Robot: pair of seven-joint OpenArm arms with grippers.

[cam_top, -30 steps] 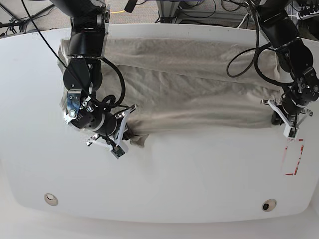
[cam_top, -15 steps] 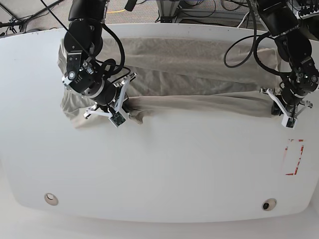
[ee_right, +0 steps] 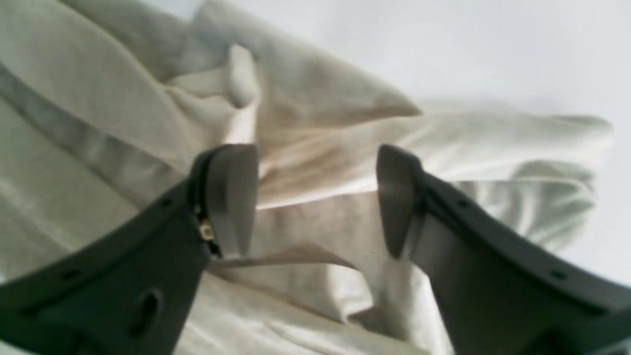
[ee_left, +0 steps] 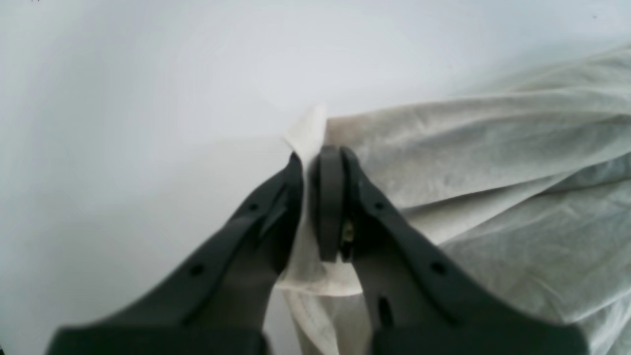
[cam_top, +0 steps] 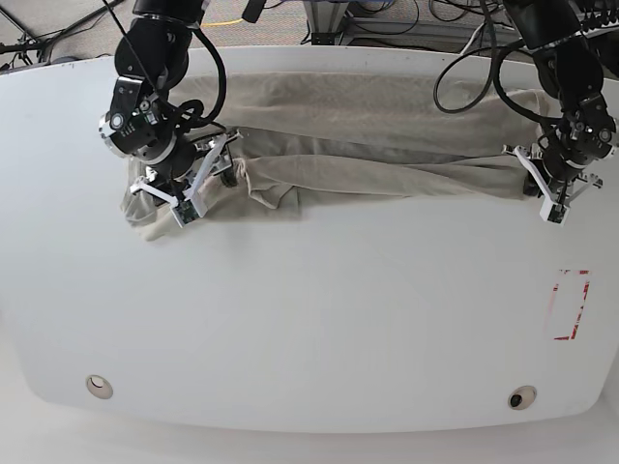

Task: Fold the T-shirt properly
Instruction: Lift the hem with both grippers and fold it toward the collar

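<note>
The T-shirt (cam_top: 368,135) is lying as a long beige band across the upper part of the white surface (cam_top: 319,329), running from upper left to upper right of the base view. Compared with a second ago, I'm seeing its lower edge carried up: the near hem sat around mid-frame then, and now it's doubled over onto the body, so the band is narrower and the fold is basically laid.

My right pincer (ee_right: 315,202), at the upper left of the base view, is standing wide now, cloth bunched underneath and between the pads but not pinched. It was clamped on that corner half a second back, so I'm reading this as the release after the carry. A lump of fabric is sitting right by it, not flat.

My left pincer (ee_left: 315,197), upper right of the base view, is clamped narrow on a thin corner of the T-shirt, fabric poking out past the tips; the wrist view shows the surface bare beyond it.

My judgement: first lengthwise fold is about placed, the left side is due to let go too, then smoothing. Risk: the bunched corner on the upper left is leaving the fold crooked.
</note>
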